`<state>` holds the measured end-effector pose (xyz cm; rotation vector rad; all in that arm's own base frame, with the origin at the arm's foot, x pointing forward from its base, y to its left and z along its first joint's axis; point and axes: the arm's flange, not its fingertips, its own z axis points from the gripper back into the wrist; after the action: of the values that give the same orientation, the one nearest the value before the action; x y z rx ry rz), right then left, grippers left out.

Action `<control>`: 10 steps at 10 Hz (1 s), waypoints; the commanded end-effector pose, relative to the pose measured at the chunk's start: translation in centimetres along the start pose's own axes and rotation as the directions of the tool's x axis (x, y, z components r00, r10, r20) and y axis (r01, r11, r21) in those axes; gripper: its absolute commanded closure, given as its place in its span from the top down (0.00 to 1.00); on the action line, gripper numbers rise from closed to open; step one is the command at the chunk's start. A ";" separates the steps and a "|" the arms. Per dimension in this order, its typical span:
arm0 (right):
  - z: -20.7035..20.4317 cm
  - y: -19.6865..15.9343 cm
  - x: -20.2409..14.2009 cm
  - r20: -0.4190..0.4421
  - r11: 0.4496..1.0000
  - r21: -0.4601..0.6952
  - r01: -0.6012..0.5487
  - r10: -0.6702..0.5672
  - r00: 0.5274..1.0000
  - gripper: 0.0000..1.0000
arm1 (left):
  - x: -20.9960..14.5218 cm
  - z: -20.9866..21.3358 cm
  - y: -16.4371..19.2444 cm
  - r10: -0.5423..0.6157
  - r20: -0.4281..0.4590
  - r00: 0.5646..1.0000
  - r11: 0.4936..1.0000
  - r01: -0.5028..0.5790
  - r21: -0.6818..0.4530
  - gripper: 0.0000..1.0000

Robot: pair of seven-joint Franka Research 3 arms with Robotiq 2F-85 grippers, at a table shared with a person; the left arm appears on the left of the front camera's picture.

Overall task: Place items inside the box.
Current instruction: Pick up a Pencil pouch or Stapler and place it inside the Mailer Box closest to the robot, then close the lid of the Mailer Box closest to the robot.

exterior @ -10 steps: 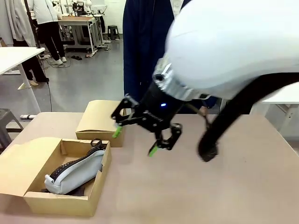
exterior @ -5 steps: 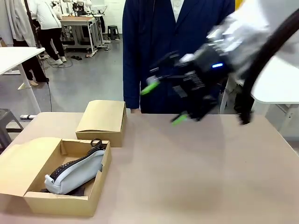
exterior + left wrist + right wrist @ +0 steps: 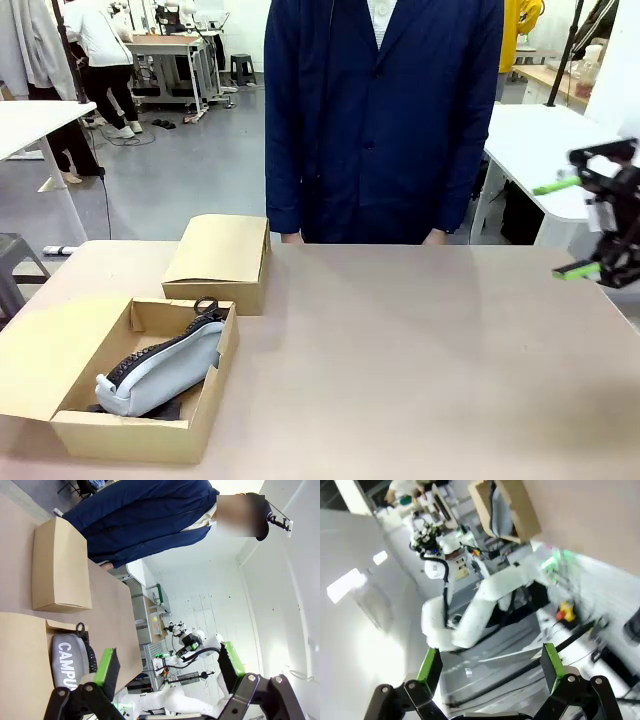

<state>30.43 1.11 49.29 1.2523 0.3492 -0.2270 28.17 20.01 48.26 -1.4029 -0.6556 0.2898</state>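
The wide brown box [image 3: 132, 438] lies open at the table's front left, its flap [image 3: 45, 352] folded out to the left. Inside it rests the grey pouch [image 3: 165, 368] with its black zipper up; "CAMPUS" reads on the pouch [image 3: 66, 666] in the left wrist view. A dark sliver shows under the pouch, and the stapler is otherwise hidden. My right gripper [image 3: 568, 228] hangs open at the far right edge, well above the table, holding nothing. My left gripper [image 3: 168, 665] is open too, off to one side of the box. In the right wrist view the box [image 3: 516, 507] is far off.
A smaller closed cardboard box [image 3: 220, 258] stands just behind the open one. A person in a dark blue coat [image 3: 385, 120] stands at the far edge of the table [image 3: 420, 360], hands down. White tables sit beyond on both sides.
My right arm has swung from high over the table's middle up and away to the right edge, gripper open throughout. The box and the pouch have not moved.
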 end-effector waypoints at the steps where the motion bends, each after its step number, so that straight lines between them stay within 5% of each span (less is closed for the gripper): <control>1: -1.3 -3.9 -4.8 0.052 0.935 -0.111 -0.336 0.343 0.938 1.00 | -0.2 0.0 -0.2 -0.011 -0.001 1.000 1.000 0.011 -0.013 1.00; 2: -1.8 -4.7 -5.8 0.103 0.899 -0.189 -0.394 0.418 0.903 1.00 | -0.2 0.0 -0.2 -0.011 -0.001 1.000 1.000 0.011 -0.013 1.00; 3: -4.2 -3.4 -6.5 0.209 0.846 -0.403 -0.350 0.457 0.864 1.00 | -0.2 0.0 -0.2 -0.011 -0.001 1.000 1.000 0.011 -0.013 1.00; 4: 0.4 -2.5 -3.6 0.042 0.950 -0.117 -0.290 0.297 0.954 1.00 | -0.2 0.0 -0.2 -0.011 -0.001 1.000 1.000 0.011 -0.013 1.00; 10: 0.4 -2.5 -3.6 0.042 0.950 -0.117 -0.290 0.297 0.954 1.00 | -0.2 0.0 -0.2 -0.011 -0.001 1.000 1.000 0.011 -0.013 1.00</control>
<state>26.54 -0.13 47.99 1.1473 0.1204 0.0271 28.18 20.00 48.23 -1.4032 -0.6549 0.2901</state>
